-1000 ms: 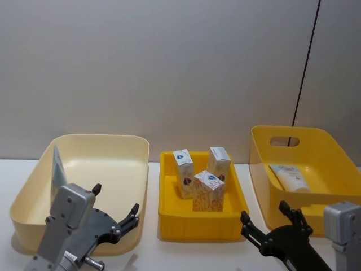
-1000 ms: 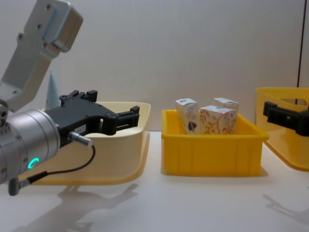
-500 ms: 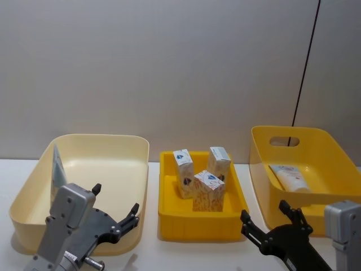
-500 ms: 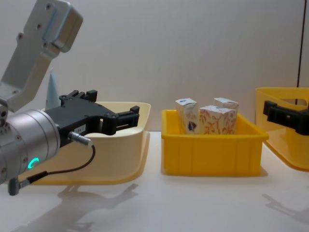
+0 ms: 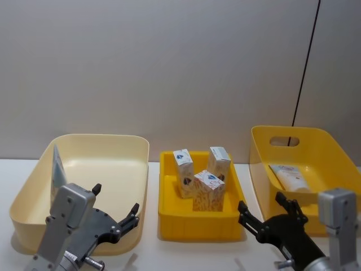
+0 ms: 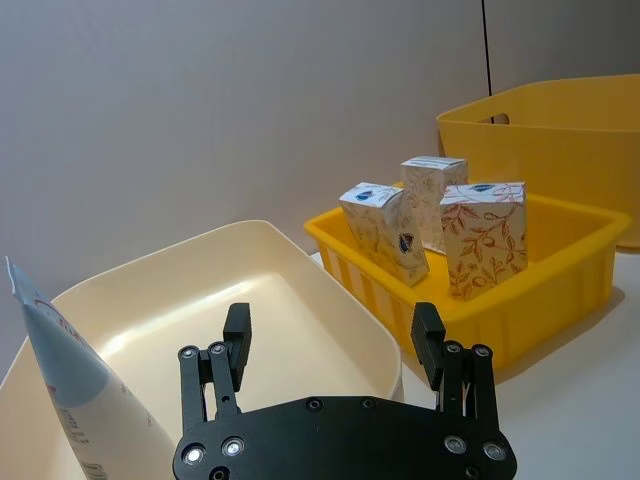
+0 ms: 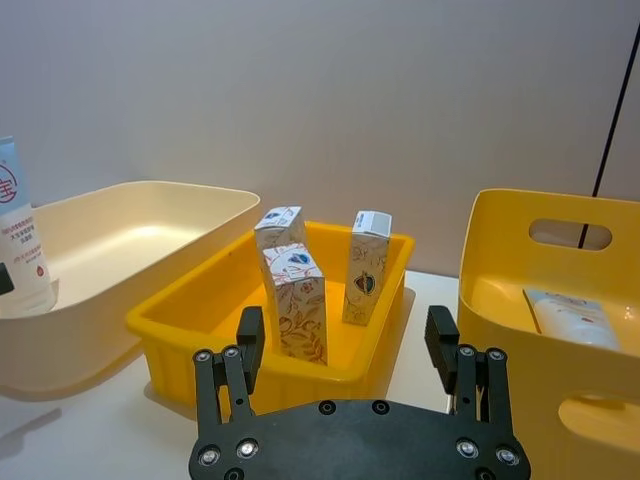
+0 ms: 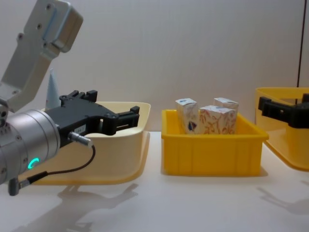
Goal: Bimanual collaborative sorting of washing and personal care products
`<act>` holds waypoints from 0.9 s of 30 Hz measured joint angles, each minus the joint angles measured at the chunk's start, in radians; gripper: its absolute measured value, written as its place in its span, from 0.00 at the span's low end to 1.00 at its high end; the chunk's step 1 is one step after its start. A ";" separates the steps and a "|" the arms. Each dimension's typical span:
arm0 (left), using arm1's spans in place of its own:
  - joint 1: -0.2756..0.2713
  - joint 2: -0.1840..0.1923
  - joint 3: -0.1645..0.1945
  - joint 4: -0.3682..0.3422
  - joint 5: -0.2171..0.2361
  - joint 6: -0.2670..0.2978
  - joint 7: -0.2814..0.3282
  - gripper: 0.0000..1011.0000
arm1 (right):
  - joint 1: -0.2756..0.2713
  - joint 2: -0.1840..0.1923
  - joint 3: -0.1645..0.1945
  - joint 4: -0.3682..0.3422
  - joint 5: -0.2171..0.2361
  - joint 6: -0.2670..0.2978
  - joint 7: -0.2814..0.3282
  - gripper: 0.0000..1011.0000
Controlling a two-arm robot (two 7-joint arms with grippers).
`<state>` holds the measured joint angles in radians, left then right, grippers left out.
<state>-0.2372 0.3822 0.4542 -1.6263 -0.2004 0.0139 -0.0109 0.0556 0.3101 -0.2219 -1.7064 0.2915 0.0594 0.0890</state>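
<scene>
Three cartons upright in middle bin: likely light, stiff, crushable; best pinched across flat sides. Spread open, empty: left gripper, right gripper.

A plain, matte grey-beige wall spans the whole background, evenly lit and unmarked. A thin dark line, either a cable or a seam, runs down it on the right, slightly slanted. Below, a smooth white tabletop meets the wall, carrying soft, diffuse grey shadows.
</scene>
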 joint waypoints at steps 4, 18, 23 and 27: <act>0.000 0.000 0.000 0.000 0.000 0.000 0.000 0.99 | 0.038 -0.006 -0.008 0.033 -0.010 0.012 0.009 0.99; 0.000 0.000 0.000 0.000 0.000 0.000 0.000 0.99 | 0.153 -0.034 -0.041 0.148 -0.047 0.051 0.031 0.99; 0.000 0.000 0.000 0.000 0.000 0.000 0.000 0.99 | 0.195 -0.048 -0.054 0.195 -0.059 0.060 0.043 0.99; 0.000 0.000 0.000 0.000 0.000 0.000 0.000 0.99 | 0.224 -0.059 -0.064 0.231 -0.067 0.063 0.053 0.99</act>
<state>-0.2372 0.3821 0.4542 -1.6262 -0.2004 0.0139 -0.0109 0.2795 0.2514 -0.2861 -1.4759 0.2248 0.1225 0.1418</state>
